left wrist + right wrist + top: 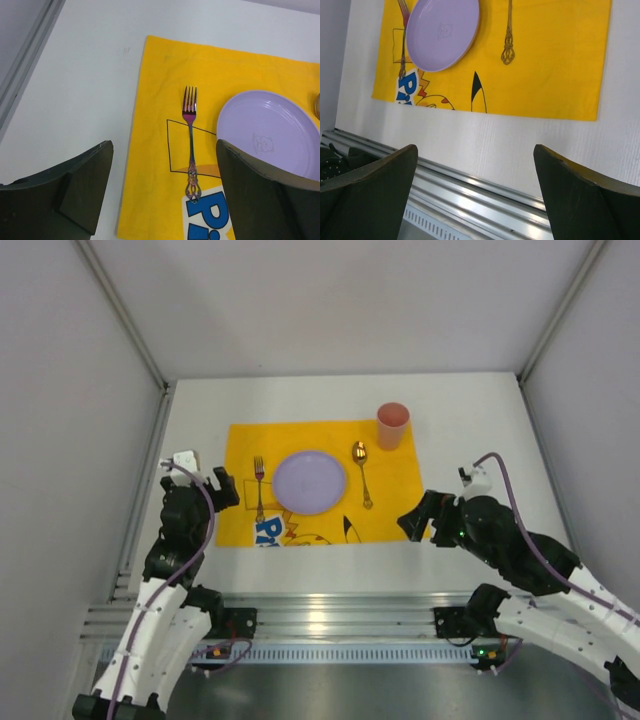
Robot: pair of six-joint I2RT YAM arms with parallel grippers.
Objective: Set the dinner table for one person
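Fork (190,145) lies just ahead of the released left end effector (164,145), handle nearest, long axis pointing away (right end effector (475,148), also released, is farther).

One scrap of lettering, printed on the yellow placemat (155,100)

Bold blue letters (201,214) edged in white read "Pi" near the placemat's near-left corner, where it lies on the table (75,75). The left wrist view cuts off the rest of the word, and in the top view it is too small to read. The lilac plate (285,120) bears a faint embossed figure (262,142) at its middle, too faint to make out.
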